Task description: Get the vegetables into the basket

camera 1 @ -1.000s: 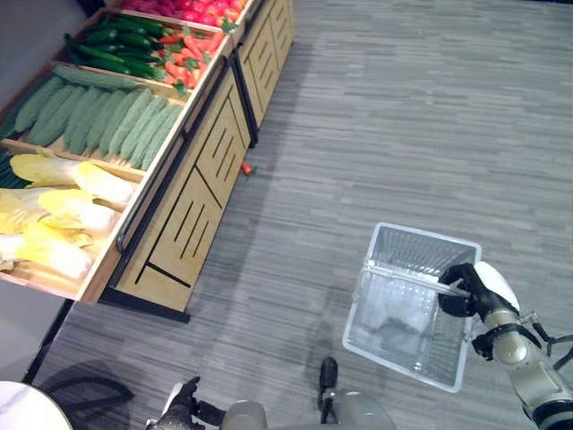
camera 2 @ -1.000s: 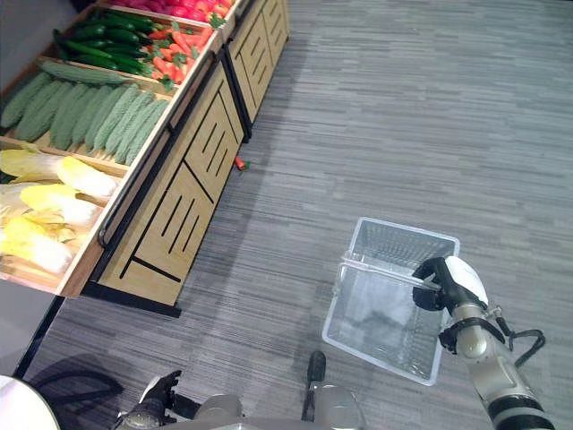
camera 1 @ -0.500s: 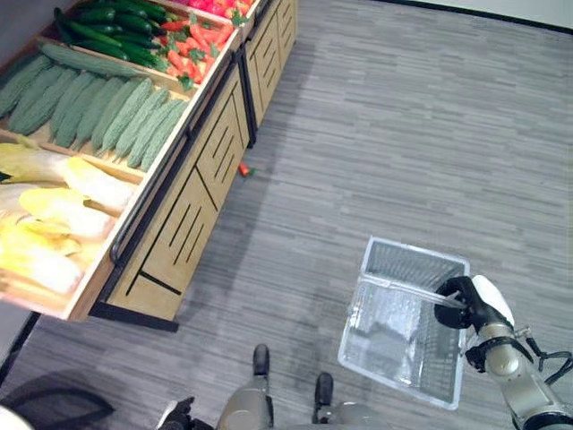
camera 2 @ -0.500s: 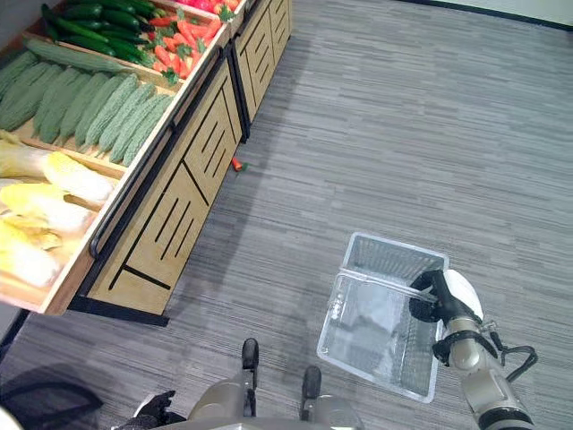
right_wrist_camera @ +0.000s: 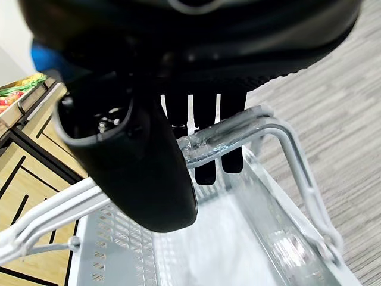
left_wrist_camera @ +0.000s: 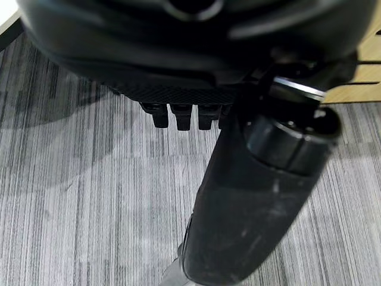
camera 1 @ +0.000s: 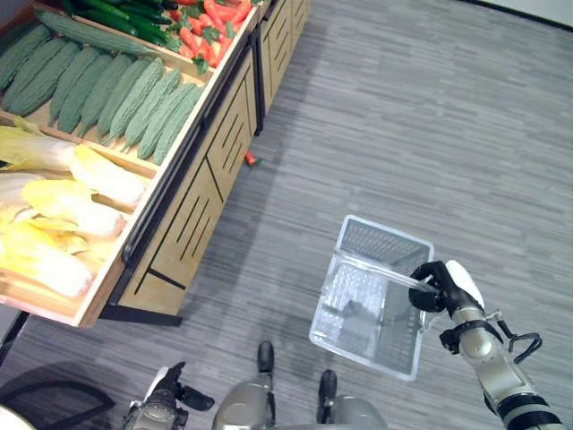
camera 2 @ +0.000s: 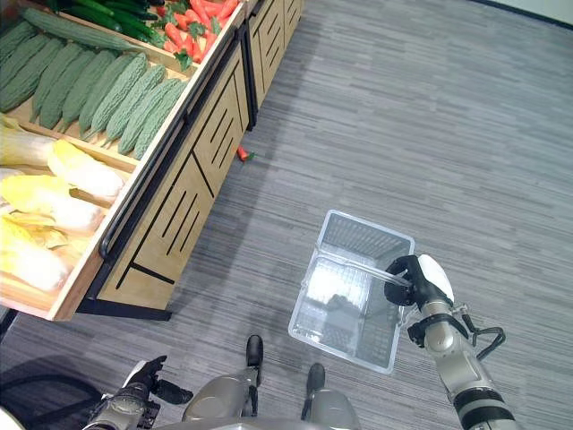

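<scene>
**At the basket handle: right hand carrying, produce not yet picked**

Around the clear handle the fingers of the right hand were curled, thumb closing from the other side, so the plastic basket hung from that grip above the grey floor. The basket looked empty. The vegetables lay in the wooden display stand well off to the robot's left: pale cabbages nearest, green bitter gourds beyond, carrots farther on, and one carrot on the floor beside the stand. The left hand hung low at the robot's side, fingers spread open, holding nothing. To do this step well, I judge the basket should be kept level and brought just beside the stand, leaving the left hand free to reach the produce.
</scene>
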Controlling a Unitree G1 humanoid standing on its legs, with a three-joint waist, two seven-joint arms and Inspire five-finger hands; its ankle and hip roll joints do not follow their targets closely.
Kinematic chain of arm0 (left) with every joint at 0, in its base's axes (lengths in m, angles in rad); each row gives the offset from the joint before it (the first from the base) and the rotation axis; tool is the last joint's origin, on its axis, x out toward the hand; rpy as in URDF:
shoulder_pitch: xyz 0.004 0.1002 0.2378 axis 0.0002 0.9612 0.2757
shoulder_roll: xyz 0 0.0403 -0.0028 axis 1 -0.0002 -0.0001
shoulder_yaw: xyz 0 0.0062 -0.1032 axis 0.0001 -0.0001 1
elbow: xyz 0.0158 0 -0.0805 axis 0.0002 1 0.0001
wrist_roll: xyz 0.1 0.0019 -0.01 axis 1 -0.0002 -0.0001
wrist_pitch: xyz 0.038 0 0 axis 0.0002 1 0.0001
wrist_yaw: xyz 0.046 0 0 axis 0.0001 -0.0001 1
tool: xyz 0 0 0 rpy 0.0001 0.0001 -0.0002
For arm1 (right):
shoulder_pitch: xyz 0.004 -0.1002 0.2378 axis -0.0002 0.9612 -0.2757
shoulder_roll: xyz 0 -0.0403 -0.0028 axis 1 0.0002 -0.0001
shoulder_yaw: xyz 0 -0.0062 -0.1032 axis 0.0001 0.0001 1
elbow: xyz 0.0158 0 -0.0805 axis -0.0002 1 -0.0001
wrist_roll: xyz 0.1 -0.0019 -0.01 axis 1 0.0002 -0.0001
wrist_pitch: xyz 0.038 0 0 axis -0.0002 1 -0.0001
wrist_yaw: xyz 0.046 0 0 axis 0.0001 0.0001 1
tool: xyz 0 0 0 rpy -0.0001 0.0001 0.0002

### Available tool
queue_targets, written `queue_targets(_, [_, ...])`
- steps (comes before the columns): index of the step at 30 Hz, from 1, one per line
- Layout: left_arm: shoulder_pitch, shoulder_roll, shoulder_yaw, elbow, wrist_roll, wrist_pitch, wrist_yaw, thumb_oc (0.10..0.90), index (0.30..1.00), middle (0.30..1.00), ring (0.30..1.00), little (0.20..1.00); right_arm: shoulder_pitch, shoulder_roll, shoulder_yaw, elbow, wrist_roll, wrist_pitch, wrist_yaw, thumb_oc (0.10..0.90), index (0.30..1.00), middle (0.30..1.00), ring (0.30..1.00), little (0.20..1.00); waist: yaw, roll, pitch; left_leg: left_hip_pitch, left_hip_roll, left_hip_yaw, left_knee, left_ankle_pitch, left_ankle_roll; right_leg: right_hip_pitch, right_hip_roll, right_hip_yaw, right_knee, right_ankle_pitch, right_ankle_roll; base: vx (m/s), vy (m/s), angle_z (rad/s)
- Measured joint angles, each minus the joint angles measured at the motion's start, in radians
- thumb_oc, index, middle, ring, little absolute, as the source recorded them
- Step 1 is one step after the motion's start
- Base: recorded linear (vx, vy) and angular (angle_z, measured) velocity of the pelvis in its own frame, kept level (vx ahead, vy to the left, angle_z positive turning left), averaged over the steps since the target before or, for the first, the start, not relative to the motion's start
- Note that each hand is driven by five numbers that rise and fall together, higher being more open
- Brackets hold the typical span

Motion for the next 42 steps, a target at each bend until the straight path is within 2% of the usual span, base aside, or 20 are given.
queue_targets(1, [-0.003,-0.001,-0.007,0.004,0.0,0.0,-0.001,0.9,1.0,1.0,1.0,1.0,0.001,-0.005,0.001,-0.003,-0.002,0.0,0.0,0.4,0.3,0.3,0.3,0.3,-0.006,0.004,0.009,0.009,-0.002,-0.018,0.008,-0.005,0.012,-0.076,-0.001,0.02,0.139,-0.022,0.005,0.2,-0.01,0.26])
queue_targets(3, [-0.005,0.003,-0.019,0.007,0.001,0.003,-0.001,0.9,1.0,1.0,1.0,1.0,0.014,-0.01,0.001,-0.01,-0.013,-0.001,0.0,0.4,0.3,0.3,0.3,0.3,-0.035,-0.004,0.013,0.016,-0.023,-0.047,0.009,-0.002,0.018,-0.135,-0.026,0.049,0.204,-0.067,0.008,0.16,-0.067,0.52])
queue_targets(6, [-0.013,0.003,-0.019,0.016,0.001,0.001,0.002,0.9,1.0,1.0,1.0,1.0,0.022,-0.016,0.002,-0.017,-0.042,0.008,-0.003,0.4,0.3,0.3,0.3,0.3,-0.051,-0.007,0.027,0.02,-0.056,-0.089,0.021,-0.011,0.025,-0.194,-0.064,0.055,0.025,-0.046,0.016,0.23,-0.162,0.54])
queue_targets(8, [-0.031,0.002,-0.016,0.045,0.001,0.004,0.003,0.9,1.0,1.0,1.0,1.0,0.041,-0.017,0.007,-0.017,-0.048,0.009,-0.002,0.4,0.3,0.3,0.3,0.3,-0.059,-0.005,0.031,0.018,-0.074,-0.136,0.031,-0.017,0.024,-0.188,-0.072,0.103,-0.206,0.021,0.029,0.28,-0.192,0.71])
queue_targets(12, [-0.01,-0.007,0.011,0.067,0.002,0.007,0.001,0.9,1.0,1.0,1.0,1.0,0.049,-0.01,0.009,-0.016,-0.047,0.006,0.01,0.4,0.3,0.3,0.3,0.3,-0.052,-0.005,0.031,0.053,-0.079,-0.215,0.043,-0.055,-0.002,-0.132,-0.074,0.131,-0.355,0.135,0.015,0.29,-0.266,0.62])
queue_targets(15, [0.032,-0.009,0.009,0.056,0.002,0.007,0.002,0.9,1.0,1.0,1.0,1.0,0.041,-0.012,0.01,-0.014,-0.048,0.005,0.024,0.4,0.3,0.3,0.3,0.3,-0.047,-0.009,0.017,0.104,-0.054,-0.262,0.028,-0.083,-0.037,-0.061,-0.061,0.083,-0.352,0.202,0.0,0.2,-0.242,0.54])
queue_targets(16, [0.048,-0.019,0.01,0.049,0.002,0.007,0.002,0.9,1.0,1.0,1.0,1.0,0.034,-0.019,0.009,-0.013,-0.047,0.001,0.024,0.4,0.3,0.3,0.3,0.3,-0.048,0.014,0.004,0.108,-0.012,-0.277,0.026,-0.098,-0.057,-0.046,-0.027,0.048,-0.351,0.222,-0.029,0.13,-0.2,0.51])
queue_targets(18, [0.06,-0.034,0.01,0.048,0.001,0.01,0.0,0.9,1.0,1.0,1.0,1.0,0.031,-0.034,0.009,-0.01,-0.047,0.002,0.031,0.4,0.3,0.3,0.3,0.3,-0.042,0.04,-0.011,0.107,0.048,-0.292,0.043,-0.104,-0.08,-0.017,0.023,0.001,-0.356,0.209,-0.072,0.15,-0.282,0.49])
queue_targets(21, [0.056,-0.055,0.002,0.034,0.001,0.003,-0.001,0.9,1.0,1.0,1.0,1.0,0.02,-0.063,0.007,0.013,-0.036,-0.004,0.034,0.4,0.3,0.3,0.3,0.3,-0.046,0.034,-0.022,0.071,0.083,-0.327,0.107,-0.085,-0.118,0.011,0.058,-0.071,-0.343,0.163,-0.121,0.12,-0.246,0.62])
queue_targets(24, [0.037,-0.06,0.002,0.033,0.001,-0.003,0.002,0.9,1.0,1.0,1.0,1.0,0.006,-0.078,0.0,0.014,-0.033,-0.004,0.028,0.4,0.3,0.3,0.3,0.3,-0.049,0.03,-0.024,0.03,0.091,-0.33,0.151,-0.066,-0.149,0.023,0.067,-0.12,-0.345,0.142,-0.139,0.09,-0.18,0.53])
queue_targets(27, [0.011,-0.06,-0.002,0.028,0.001,0.002,0.001,0.9,1.0,1.0,1.0,1.0,0.029,-0.103,-0.013,0.015,-0.027,0.003,0.015,0.4,0.3,0.3,0.3,0.3,-0.056,0.021,-0.027,-0.034,0.075,-0.246,0.23,-0.029,-0.199,0.04,0.048,-0.192,-0.354,0.127,-0.164,0.03,-0.122,0.8])
queue_targets(28, [0.0,-0.058,-0.013,0.0,0.001,0.005,0.002,0.9,1.0,1.0,1.0,1.0,0.053,-0.107,-0.035,0.016,-0.027,0.01,0.011,0.4,0.3,0.3,0.3,0.3,-0.061,0.009,-0.021,-0.072,0.076,-0.13,0.277,-0.023,-0.193,0.048,0.037,-0.237,-0.36,0.122,-0.177,0.02,-0.073,0.81])
queue_targets(29, [0.0,-0.057,-0.02,-0.009,0.001,0.008,0.002,0.9,1.0,1.0,1.0,1.0,0.058,-0.106,-0.034,0.016,-0.026,0.011,0.012,0.4,0.3,0.3,0.3,0.3,-0.059,0.014,-0.023,-0.072,0.086,-0.095,0.292,-0.032,-0.193,0.053,0.039,-0.248,-0.359,0.118,-0.182,0.04,-0.074,1.04])
queue_targets(30, [-0.006,-0.052,-0.038,-0.009,0.003,0.017,0.002,0.9,1.0,1.0,1.0,1.0,0.075,-0.099,-0.045,0.016,-0.017,0.011,-0.003,0.4,0.3,0.3,0.3,0.3,-0.064,0.007,-0.019,-0.091,0.091,0.021,0.282,-0.049,-0.168,0.066,0.031,-0.295,-0.382,0.105,-0.171,0.11,0.01,0.91])
queue_targets(31, [-0.013,-0.049,-0.047,-0.032,0.009,0.018,0.003,0.9,1.0,1.0,1.0,1.0,0.089,-0.095,-0.06,0.017,-0.015,0.013,-0.008,0.4,0.3,0.3,0.3,0.3,-0.065,0.009,-0.016,-0.112,0.073,0.073,0.219,-0.057,-0.152,0.061,0.025,-0.319,-0.405,0.105,-0.165,0.16,0.107,0.93])
queue_targets(32, [-0.011,-0.048,-0.06,-0.041,0.009,0.018,0.002,0.9,1.0,1.0,1.0,1.0,0.086,-0.081,-0.063,0.022,-0.014,0.013,-0.008,0.4,0.3,0.3,0.3,0.3,-0.054,0.03,-0.019,-0.116,0.061,0.099,0.146,-0.052,-0.145,0.059,0.028,-0.331,-0.404,0.106,-0.146,0.25,0.165,0.66])
queue_targets(34, [-0.009,-0.052,-0.059,-0.034,0.011,0.017,0.001,0.9,1.0,1.0,1.0,1.0,0.068,-0.043,-0.057,0.038,-0.016,0.016,-0.008,0.4,0.3,0.3,0.3,0.3,-0.041,0.034,-0.017,-0.134,0.065,0.111,0.011,-0.004,-0.143,0.061,0.036,-0.337,-0.409,0.096,-0.137,0.23,0.172,0.12])
queue_targets(37, [0.032,-0.066,-0.058,0.011,0.019,0.019,-0.001,0.9,1.0,1.0,1.0,1.0,0.062,-0.024,-0.046,0.033,-0.016,0.013,-0.008,0.4,0.3,0.3,0.3,0.3,-0.04,0.045,-0.023,-0.075,0.095,0.11,0.017,0.02,-0.113,0.117,0.031,-0.307,-0.401,0.086,-0.099,0.17,0.179,-0.29])
queue_targets(38, [0.044,-0.071,-0.058,0.022,0.019,0.021,-0.001,0.9,1.0,1.0,1.0,1.0,0.062,-0.025,-0.048,0.033,-0.016,0.013,-0.011,0.4,0.3,0.3,0.3,0.3,-0.048,0.048,-0.026,-0.063,0.082,0.119,0.012,0.053,-0.08,0.121,0.013,-0.291,-0.379,0.078,-0.077,0.18,0.227,-0.22])
queue_targets(42, [0.024,-0.037,-0.033,-0.007,0.02,0.021,0.003,0.9,1.0,1.0,1.0,1.0,0.074,-0.016,-0.022,0.032,-0.018,0.013,-0.004,0.4,0.3,0.3,0.3,0.3,-0.043,0.024,-0.031,-0.032,-0.013,0.144,0.005,0.016,-0.004,0.083,-0.091,-0.18,-0.271,0.063,-0.038,0.14,0.198,0.01])
